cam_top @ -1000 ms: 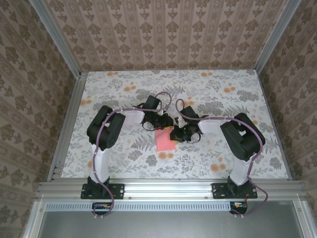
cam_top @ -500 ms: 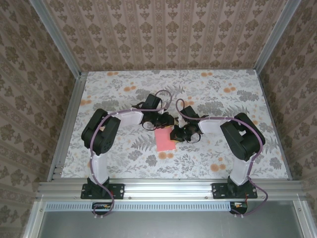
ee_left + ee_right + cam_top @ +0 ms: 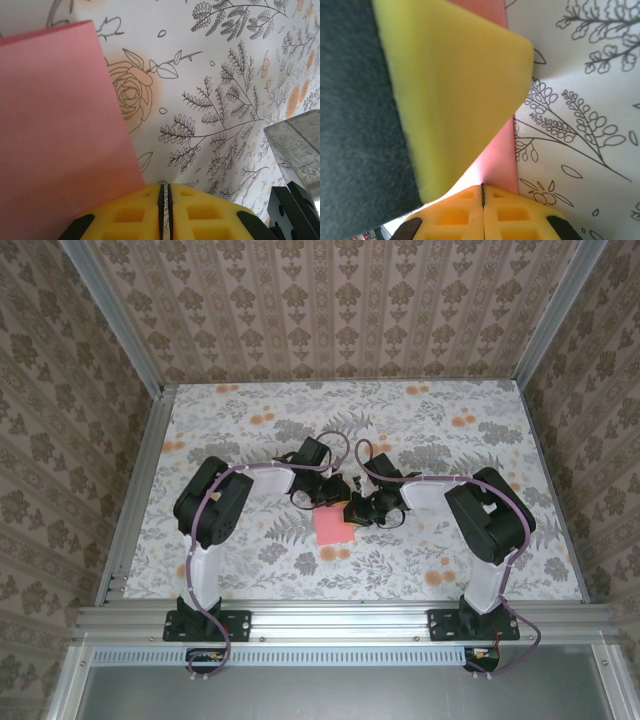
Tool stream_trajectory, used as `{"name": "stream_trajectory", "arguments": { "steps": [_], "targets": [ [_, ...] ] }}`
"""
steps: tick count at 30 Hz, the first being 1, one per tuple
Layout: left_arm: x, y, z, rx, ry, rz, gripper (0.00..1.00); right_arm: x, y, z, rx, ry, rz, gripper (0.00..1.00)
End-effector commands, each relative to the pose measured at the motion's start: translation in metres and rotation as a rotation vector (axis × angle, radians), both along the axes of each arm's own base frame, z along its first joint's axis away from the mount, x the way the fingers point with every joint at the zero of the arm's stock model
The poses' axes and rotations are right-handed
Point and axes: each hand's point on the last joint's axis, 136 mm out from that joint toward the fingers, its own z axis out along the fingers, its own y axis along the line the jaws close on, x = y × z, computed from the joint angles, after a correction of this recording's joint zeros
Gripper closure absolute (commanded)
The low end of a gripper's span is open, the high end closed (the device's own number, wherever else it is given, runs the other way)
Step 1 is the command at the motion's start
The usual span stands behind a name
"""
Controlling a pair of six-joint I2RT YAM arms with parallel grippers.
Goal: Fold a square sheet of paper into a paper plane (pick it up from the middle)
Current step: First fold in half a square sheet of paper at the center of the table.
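Square sheet of paper [image 3: 334, 527]: thin, plain salmon-pink, with a rectangular outline. It lies flat near the middle of the flower-printed tabletop [image 3: 430, 415], its far edge hidden.

I view a table [image 3: 400, 560] covered with a white cloth printed with grey ferns and orange flowers [image 3: 437, 578]. Brown patterned wallpaper [image 3: 340, 310] lines three sides. Aluminium rails [image 3: 340, 620] run along the near edge.

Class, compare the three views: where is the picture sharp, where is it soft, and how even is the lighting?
Top external: even, diffuse light, no harsh shadows, paper sharp. Left wrist: paper and table print crisp, no glare. Right wrist: near yellow foam soft-edged, table print sharp.
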Motion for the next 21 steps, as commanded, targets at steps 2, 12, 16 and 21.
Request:
{"name": "stream_trajectory", "arguments": {
  "steps": [2, 12, 16, 21],
  "targets": [
    [0.010, 0.017, -0.019, 0.063, 0.025, 0.061, 0.86, -0.029, -0.026, -0.037, -0.131, 0.116, -0.018, 0.93],
    [0.041, 0.027, -0.028, 0.080, 0.002, 0.084, 0.86, -0.056, -0.040, -0.045, -0.176, 0.185, 0.022, 0.92],
    [0.052, 0.033, -0.029, 0.089, -0.009, 0.091, 0.86, -0.066, -0.045, -0.046, -0.192, 0.205, 0.041, 0.93],
    [0.064, 0.040, -0.027, 0.109, -0.029, 0.097, 0.86, -0.075, -0.051, -0.049, -0.215, 0.228, 0.046, 0.93]
  ]
}}
